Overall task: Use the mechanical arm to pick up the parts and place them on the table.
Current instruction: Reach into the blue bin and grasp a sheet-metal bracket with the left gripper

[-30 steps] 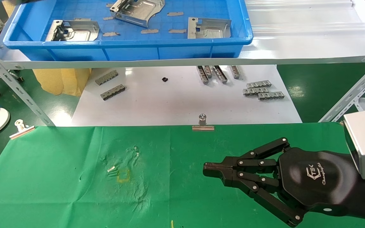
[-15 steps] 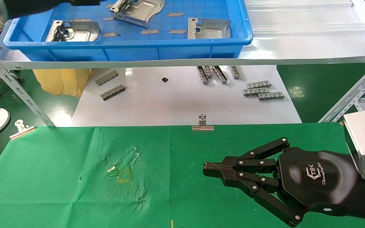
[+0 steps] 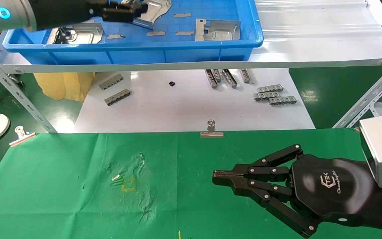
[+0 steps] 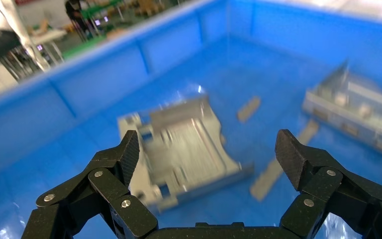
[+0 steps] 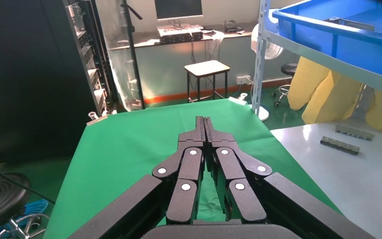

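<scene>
Three silvery parts lie in the blue tray [image 3: 138, 54] on the shelf: one at the left [image 3: 78, 33], one in the middle [image 3: 156, 9], one at the right [image 3: 217, 29]. My left gripper [image 3: 137, 13] reaches in from the upper left and hovers open over the middle part. In the left wrist view its jaws [image 4: 209, 149] stand wide apart around that part [image 4: 184, 144] without touching it; another part [image 4: 358, 107] lies farther off. My right gripper [image 3: 215, 177] is shut and empty, high over the green table [image 3: 61, 186]; it also shows shut in the right wrist view [image 5: 204, 120].
Thin grey slips [image 3: 156, 33] lie loose in the tray. Small toothed strips [image 3: 274, 96] and a black bit [image 3: 172, 83] lie on the white board [image 3: 184, 109] under the shelf. Clips [image 3: 212, 131] pin the cloth's far edge. A yellow mark [image 3: 128, 186] is on the cloth.
My left arm has come in from the upper left and moved right over the tray, reaching the middle part. The right gripper has not moved.
</scene>
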Robot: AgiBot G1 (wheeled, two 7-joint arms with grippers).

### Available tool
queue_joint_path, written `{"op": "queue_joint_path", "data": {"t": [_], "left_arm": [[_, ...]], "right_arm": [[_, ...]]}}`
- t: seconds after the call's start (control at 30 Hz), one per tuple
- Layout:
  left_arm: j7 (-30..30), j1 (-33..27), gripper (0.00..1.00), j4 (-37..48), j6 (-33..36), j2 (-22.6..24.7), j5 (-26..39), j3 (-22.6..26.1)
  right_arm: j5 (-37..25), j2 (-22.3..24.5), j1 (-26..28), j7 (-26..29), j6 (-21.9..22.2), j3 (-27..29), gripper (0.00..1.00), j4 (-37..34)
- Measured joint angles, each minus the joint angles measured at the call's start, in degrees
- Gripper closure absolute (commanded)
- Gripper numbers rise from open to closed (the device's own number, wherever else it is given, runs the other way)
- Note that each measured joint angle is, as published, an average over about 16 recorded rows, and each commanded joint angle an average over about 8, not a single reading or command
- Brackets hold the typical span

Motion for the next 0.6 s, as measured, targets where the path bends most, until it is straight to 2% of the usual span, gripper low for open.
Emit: {"op": "queue_joint_path", "data": {"t": [0.1, 0.13, 0.27, 0.37, 0.4, 0.43, 0.6], "left_arm": [[-0.37, -0.47, 0.11, 0.78, -1.16, 0.84, 0.59, 0.42], [-0.57, -0.60, 0.18, 1.03, -1.62, 1.11, 0.79, 0.56], [-1.71, -1.07, 0.64, 1.96, -3.91, 2.11, 1.40, 0.97], [-2.78, -1.27, 0.94, 2.48, -5.67, 2.78, 1.52, 1.05], [-3.16, -1.30, 0.99, 2.63, -6.21, 2.99, 1.52, 1.06], [-3.55, -1.31, 1.00, 2.76, -6.72, 3.20, 1.52, 1.06], [-5.67, -1.21, 1.00, 3.33, -8.94, 4.13, 1.57, 1.10]], "right_arm": [[0.00, 0.00, 0.00, 0.00, 0.00, 0.00, 1.00, 0.00], [0.00, 0.00, 0.00, 0.00, 0.00, -0.01, 1.00, 0.00], [0.01, 0.00, 0.00, -0.01, 0.01, -0.01, 1.00, 0.00], [0.01, 0.01, 0.00, -0.01, 0.01, -0.02, 1.00, 0.00], [0.01, 0.01, 0.00, -0.01, 0.01, -0.02, 1.00, 0.00], [0.01, 0.01, 0.00, -0.01, 0.01, -0.02, 1.00, 0.00], [0.02, 0.01, 0.01, -0.01, 0.01, -0.03, 1.00, 0.00]]}}
